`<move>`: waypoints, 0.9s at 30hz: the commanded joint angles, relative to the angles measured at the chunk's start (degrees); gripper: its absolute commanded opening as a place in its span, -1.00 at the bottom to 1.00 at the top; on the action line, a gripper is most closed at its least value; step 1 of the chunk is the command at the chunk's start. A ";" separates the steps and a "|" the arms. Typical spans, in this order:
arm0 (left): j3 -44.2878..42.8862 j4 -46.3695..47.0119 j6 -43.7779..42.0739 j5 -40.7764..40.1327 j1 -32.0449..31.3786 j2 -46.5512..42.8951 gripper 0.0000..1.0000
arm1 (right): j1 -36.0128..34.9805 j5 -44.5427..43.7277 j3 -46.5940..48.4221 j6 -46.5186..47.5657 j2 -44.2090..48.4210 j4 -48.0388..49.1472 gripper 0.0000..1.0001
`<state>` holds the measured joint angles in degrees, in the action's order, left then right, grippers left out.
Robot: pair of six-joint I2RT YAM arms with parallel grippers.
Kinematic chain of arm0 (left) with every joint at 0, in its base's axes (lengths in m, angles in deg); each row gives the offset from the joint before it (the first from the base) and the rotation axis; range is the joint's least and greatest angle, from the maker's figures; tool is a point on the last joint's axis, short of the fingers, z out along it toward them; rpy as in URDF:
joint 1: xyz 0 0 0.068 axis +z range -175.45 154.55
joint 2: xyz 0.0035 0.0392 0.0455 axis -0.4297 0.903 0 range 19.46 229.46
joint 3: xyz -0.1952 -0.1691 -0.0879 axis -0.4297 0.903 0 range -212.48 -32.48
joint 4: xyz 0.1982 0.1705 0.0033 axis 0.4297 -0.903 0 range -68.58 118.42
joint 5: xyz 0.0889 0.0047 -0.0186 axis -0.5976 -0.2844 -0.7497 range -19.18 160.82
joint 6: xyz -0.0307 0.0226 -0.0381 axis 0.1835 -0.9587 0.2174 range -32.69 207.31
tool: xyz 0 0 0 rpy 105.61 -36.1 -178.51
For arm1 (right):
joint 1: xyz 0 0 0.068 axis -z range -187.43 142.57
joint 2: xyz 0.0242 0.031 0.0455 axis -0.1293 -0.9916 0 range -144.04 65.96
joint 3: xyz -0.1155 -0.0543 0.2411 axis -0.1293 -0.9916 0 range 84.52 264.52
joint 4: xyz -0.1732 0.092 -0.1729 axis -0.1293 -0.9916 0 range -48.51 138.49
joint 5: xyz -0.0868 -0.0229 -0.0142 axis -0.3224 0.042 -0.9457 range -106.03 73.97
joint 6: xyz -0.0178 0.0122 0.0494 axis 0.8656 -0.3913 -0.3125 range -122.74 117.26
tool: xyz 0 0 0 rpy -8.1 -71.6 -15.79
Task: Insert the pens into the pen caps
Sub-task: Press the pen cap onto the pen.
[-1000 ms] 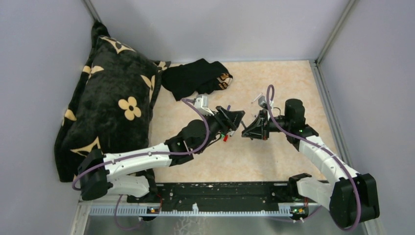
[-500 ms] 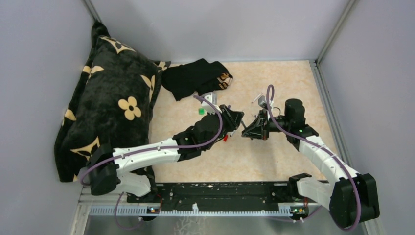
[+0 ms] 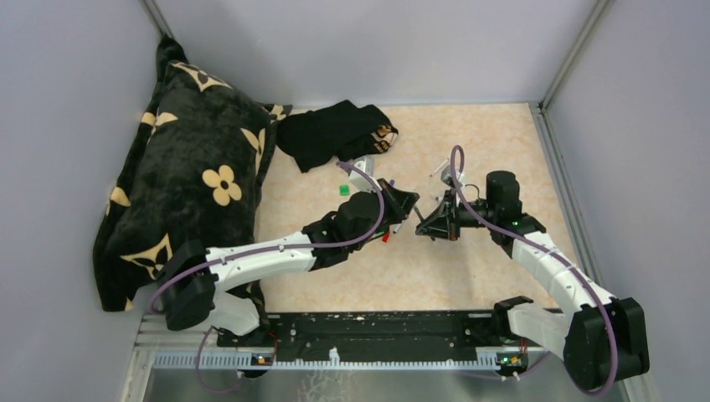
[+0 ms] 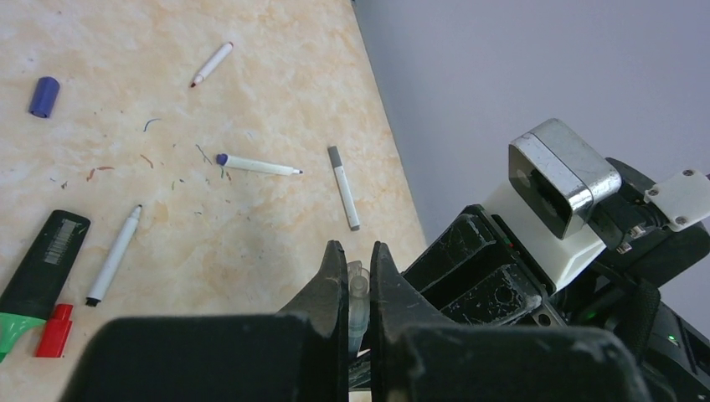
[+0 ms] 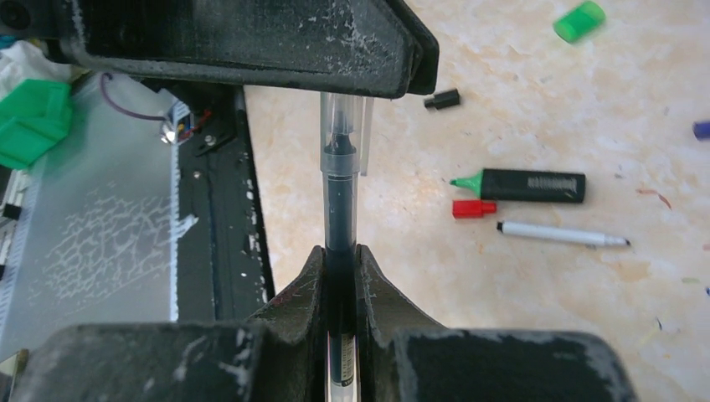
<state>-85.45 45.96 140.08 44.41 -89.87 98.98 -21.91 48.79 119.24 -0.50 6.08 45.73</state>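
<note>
Moved forward: left gripper (image 4: 352, 255); cap (image 5: 344, 126) over pen (image 5: 339, 209) tip.

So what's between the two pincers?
A dark pen, gripped by the right pincer, its tip inside the clear cap the left pincer holds; the right wrist view shows it.

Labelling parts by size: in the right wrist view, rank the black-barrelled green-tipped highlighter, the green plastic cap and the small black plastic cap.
Largest: black-barrelled green-tipped highlighter.
Then green plastic cap.
Smallest: small black plastic cap.

Dark pen (image 5: 339, 219), tip inside clear cap (image 5: 343, 138)
</note>
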 commanded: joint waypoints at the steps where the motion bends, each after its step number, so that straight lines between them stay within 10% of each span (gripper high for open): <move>1: 2.52 -2.57 6.53 15.80 -1.79 5.67 -1.00 | -1.23 -7.72 6.38 4.33 2.08 2.85 -1.00; 12: 13.59 15.32 7.91 33.33 -2.86 8.42 -1.00 | -0.37 -1.32 6.15 -8.54 -1.45 17.55 -1.00; 24: 13.46 17.97 7.36 39.37 -2.81 10.74 -1.00 | 0.02 -27.03 9.17 5.11 0.57 6.54 -1.00; 27: 14.24 17.38 6.24 39.36 -2.66 10.57 -1.00 | 3.54 -19.36 9.00 -1.47 0.29 9.82 -1.00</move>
<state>-74.08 70.30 144.46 57.59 -86.07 107.51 -22.61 35.68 119.48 2.10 5.27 32.18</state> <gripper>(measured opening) 0.061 0.063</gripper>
